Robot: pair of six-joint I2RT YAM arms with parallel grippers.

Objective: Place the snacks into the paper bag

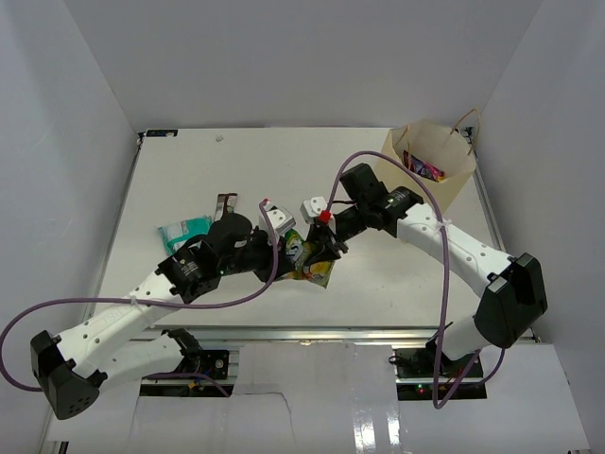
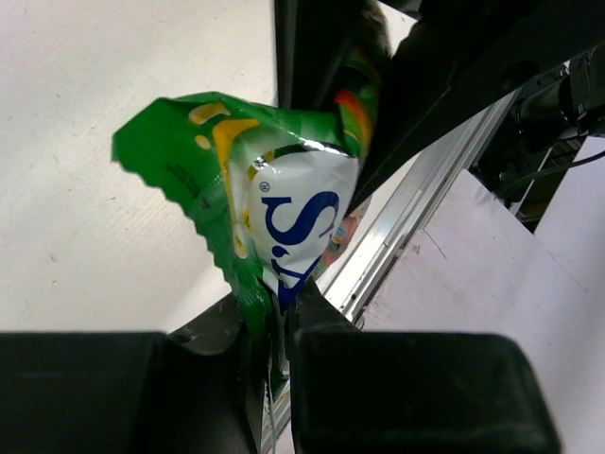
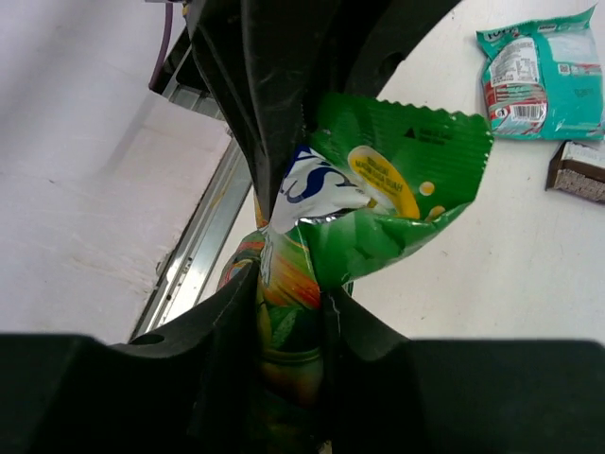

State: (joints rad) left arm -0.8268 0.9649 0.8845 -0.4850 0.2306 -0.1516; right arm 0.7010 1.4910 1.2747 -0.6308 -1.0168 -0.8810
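A green-yellow snack packet [image 1: 309, 266] hangs well above the table's middle front, held from both ends. My left gripper [image 2: 281, 317] is shut on the lower edge of this packet [image 2: 274, 208], and the seam is pinched between its pads. My right gripper [image 3: 288, 293] is shut on the other end of the packet [image 3: 397, 180], with both fingers pressed on the foil. In the top view the left gripper [image 1: 288, 248] and the right gripper [image 1: 326, 248] face each other. The tan paper bag [image 1: 444, 184] stands open at the far right, with a pink packet [image 1: 425, 169] inside.
A teal packet [image 1: 184, 230] lies flat on the table at the left and shows in the right wrist view [image 3: 544, 76]. A dark brown packet [image 1: 224, 203] lies just behind it [image 3: 579, 173]. The table's metal front rail [image 2: 416, 208] runs below the held packet.
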